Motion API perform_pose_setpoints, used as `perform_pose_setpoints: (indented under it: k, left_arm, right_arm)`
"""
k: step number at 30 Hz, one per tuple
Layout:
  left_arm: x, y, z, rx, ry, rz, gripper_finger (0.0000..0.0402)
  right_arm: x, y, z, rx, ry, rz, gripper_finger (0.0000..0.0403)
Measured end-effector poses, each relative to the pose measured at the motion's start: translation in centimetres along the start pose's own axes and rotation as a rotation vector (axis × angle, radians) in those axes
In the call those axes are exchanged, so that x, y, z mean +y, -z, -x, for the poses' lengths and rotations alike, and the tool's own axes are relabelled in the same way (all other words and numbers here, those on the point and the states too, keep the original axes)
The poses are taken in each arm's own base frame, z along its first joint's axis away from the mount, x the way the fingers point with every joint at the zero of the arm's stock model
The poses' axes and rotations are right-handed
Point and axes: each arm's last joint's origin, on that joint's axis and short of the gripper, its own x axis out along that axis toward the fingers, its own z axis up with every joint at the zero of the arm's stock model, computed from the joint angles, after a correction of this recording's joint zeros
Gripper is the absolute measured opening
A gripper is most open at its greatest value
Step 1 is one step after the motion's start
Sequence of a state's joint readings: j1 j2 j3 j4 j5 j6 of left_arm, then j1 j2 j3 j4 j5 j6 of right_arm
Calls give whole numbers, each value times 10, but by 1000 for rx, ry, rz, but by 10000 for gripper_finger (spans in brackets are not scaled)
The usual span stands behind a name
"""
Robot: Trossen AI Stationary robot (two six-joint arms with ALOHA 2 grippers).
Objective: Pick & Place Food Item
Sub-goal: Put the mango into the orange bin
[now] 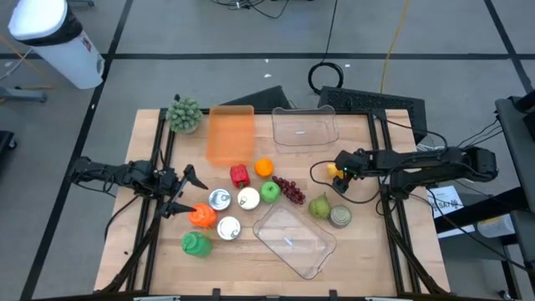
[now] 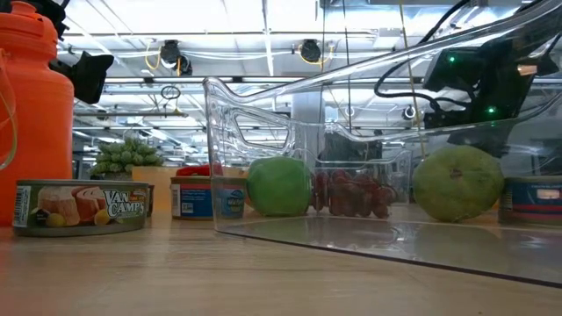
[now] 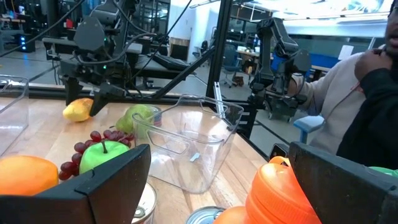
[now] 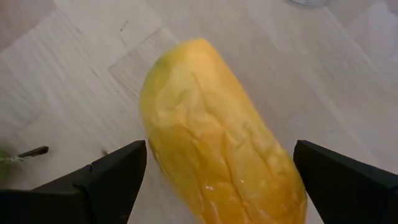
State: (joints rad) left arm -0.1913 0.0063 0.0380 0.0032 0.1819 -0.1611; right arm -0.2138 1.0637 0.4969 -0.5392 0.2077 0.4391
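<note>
A yellow oblong fruit (image 1: pixel 336 173) lies on its side on the wooden table (image 1: pixel 368 251), at the right. My right gripper (image 1: pixel 339 170) slants down over it, open. In the right wrist view the fruit (image 4: pixel 217 137) fills the gap of my right gripper (image 4: pixel 219 150), one finger on either side of it, with no hold. My left gripper (image 1: pixel 185 194) waits open and level at the table's left, facing the food items; nothing is between the fingers of my left gripper (image 3: pixel 219 152).
A clear tub (image 1: pixel 292 238) lies near the front, another clear tub (image 1: pixel 303 125) and an orange tray (image 1: pixel 230 134) stand at the back. Pear (image 1: pixel 319 206), can (image 1: pixel 339 217), grapes (image 1: pixel 290 191), green apple (image 1: pixel 269 191) and more items crowd the middle. A person (image 3: pixel 367 93) sits beyond the table.
</note>
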Motion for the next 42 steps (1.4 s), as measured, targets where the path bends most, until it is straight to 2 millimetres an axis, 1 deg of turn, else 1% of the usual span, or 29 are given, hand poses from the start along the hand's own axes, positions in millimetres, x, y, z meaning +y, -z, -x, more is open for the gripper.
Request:
perform_pose_setpoints:
  k: [19, 23, 27, 32, 35, 42]
  left_arm:
    - [0, 0, 0, 0, 0, 0, 397]
    - [0, 0, 0, 0, 0, 0, 397]
    - [0, 0, 0, 0, 1, 0, 397]
    - [0, 0, 0, 0, 1, 0, 397]
    - [0, 0, 0, 0, 1, 0, 397]
    - [0, 0, 0, 0, 0, 0, 397]
  right_arm:
    - [1, -2, 0, -15, -7, -5, 389]
    - [-1, 5, -5, -8, -3, -7, 384]
    - [-4, 15, -12, 15, 7, -42, 352]
    - [-4, 15, -13, 6, 0, -75, 274]
    - [-1, 11, -12, -29, -60, -78, 235]
    - [7, -5, 0, -192, -273, -83, 238]
